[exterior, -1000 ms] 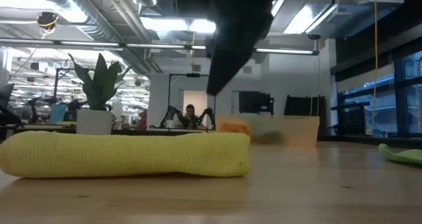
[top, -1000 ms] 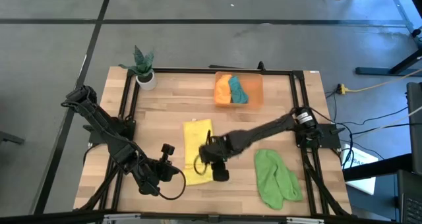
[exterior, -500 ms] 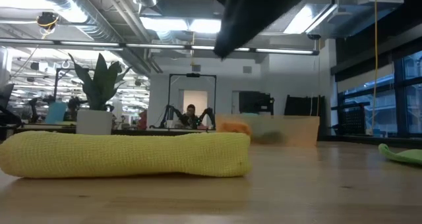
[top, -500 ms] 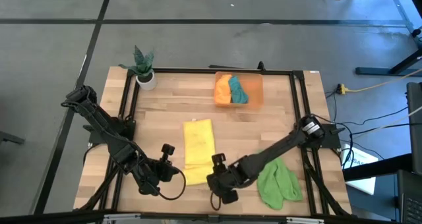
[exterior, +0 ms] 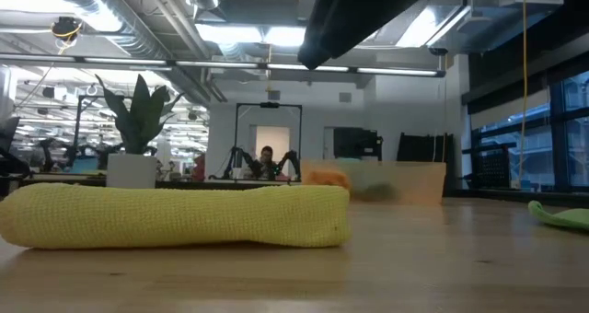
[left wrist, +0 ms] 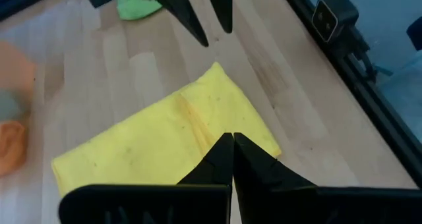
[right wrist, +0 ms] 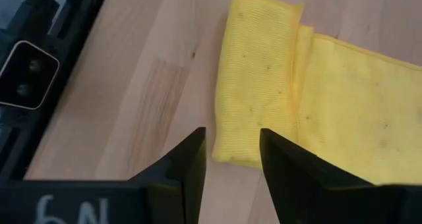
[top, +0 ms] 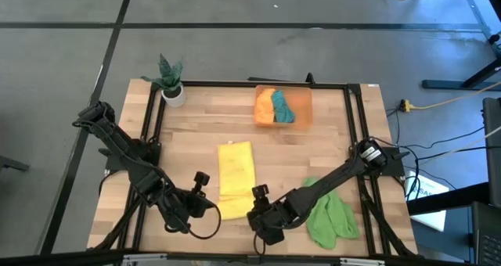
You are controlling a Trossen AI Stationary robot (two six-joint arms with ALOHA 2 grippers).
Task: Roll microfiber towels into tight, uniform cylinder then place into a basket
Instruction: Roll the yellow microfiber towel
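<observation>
Right arm stretched low across the table, right gripper (top: pixel 258 236) at approx 6 o'clock, fingers apart w/ nothing between, just off the rolled end of the yellow towel (top: pixel 235 178). Left gripper (top: pixel 210 207) at 7 o'clock, fingers pressed together, empty. Basket (top: pixel 301 98) at 12 w/ orange + teal towels; green towel (top: pixel 333 217) at 5.

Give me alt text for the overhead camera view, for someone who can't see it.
Seen from above, a yellow towel lies partly rolled on a wooden table, with the open right gripper and shut left gripper at its near end. A green towel lies crumpled nearby; orange and teal towels sit in a basket.
</observation>
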